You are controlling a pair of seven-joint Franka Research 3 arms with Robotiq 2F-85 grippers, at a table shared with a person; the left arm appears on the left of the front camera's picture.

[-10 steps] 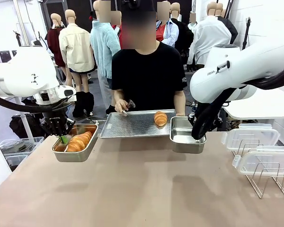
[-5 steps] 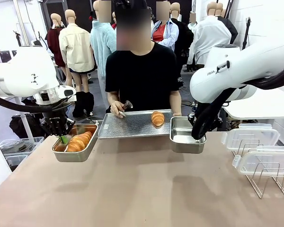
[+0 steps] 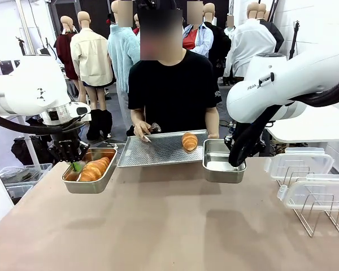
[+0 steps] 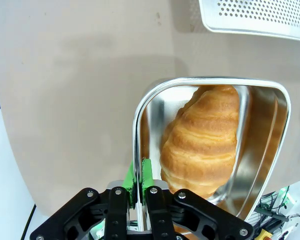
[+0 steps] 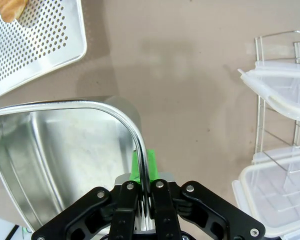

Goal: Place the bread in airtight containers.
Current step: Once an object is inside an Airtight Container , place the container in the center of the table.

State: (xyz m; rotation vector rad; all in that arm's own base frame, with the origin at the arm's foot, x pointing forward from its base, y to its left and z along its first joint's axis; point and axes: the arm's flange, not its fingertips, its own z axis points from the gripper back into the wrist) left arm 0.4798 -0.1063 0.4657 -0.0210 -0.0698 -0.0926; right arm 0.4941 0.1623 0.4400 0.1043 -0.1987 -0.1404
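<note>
Starting at the far-left corner of the table (image 3: 169, 226), what is gripped there?
The rim of the left tin (image 3: 90, 179) is pinched by the left gripper (image 3: 75, 165), its green pads (image 4: 147, 175) closed on either side of the steel wall; a croissant (image 3: 95, 168) is laid inside that tin.
And at the far edge, right of the middle?
The right tin (image 3: 223, 169) is clamped at its rim by the right gripper (image 3: 235, 162), the fingers closed on it in the same way; bare steel is seen inside.
Where is the other bread found?
A second croissant (image 3: 189, 141) is carried on the perforated tray (image 3: 152, 149), near its right end, just beside the right tin. The tray is seen between the two tins, with a person's hand (image 3: 142, 131) at its far rim.
What is kept along the right edge?
Two clear lids (image 3: 302, 164) are laid on a wire rack (image 3: 322, 220) there
</note>
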